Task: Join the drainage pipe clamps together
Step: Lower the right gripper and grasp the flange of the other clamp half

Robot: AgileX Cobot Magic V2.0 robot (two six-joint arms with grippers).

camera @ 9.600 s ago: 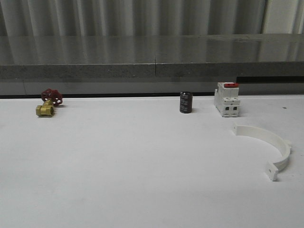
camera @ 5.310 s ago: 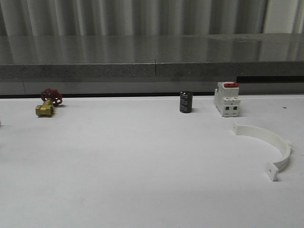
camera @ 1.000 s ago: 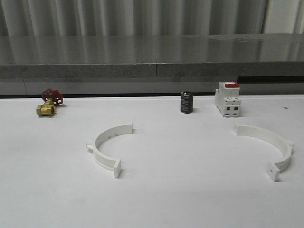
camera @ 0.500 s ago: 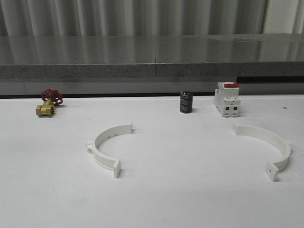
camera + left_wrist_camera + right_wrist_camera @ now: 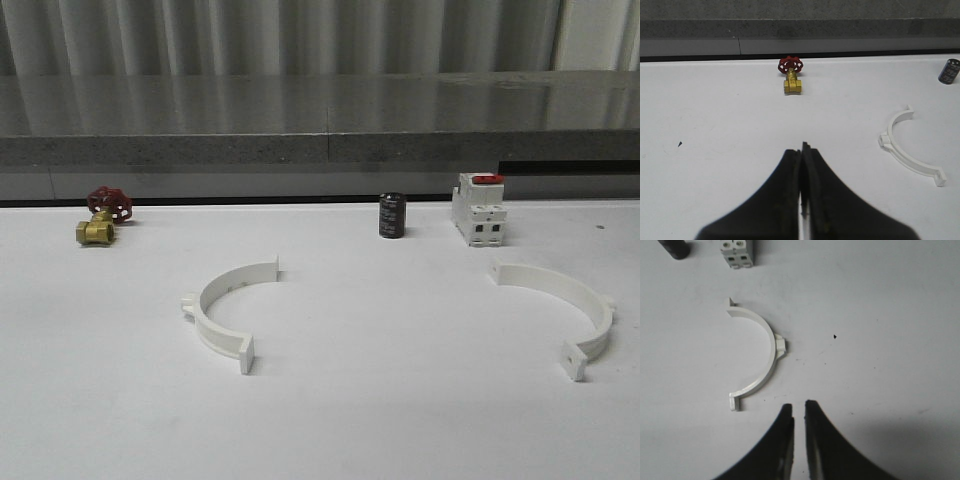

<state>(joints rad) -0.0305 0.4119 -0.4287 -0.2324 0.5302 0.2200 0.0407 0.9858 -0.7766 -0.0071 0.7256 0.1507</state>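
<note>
While the left gripper is hanging over the white table with its two black fingers pressed together and nothing between them, the right gripper is holding its own black fingers almost together, with only a thin gap, and is gripping nothing.

Near the left gripper, out toward two o'clock from its tips in the left wrist view, the first white plastic half-ring pipe clamp is lying flat on the table. Straight ahead at twelve o'clock, farther off, the small brass valve with a red round handle is sitting near the table's back edge.

Just beside the right gripper, at about eleven o'clock from its tips in the right wrist view, the second white plastic half-ring pipe clamp is lying flat.

From the front, the first clamp is lying at the table's middle-left and the second clamp at the far right, well apart, open sides facing each other. Behind them, the small black can-shaped part and the white boxy switch with a red top are standing upright.
</note>
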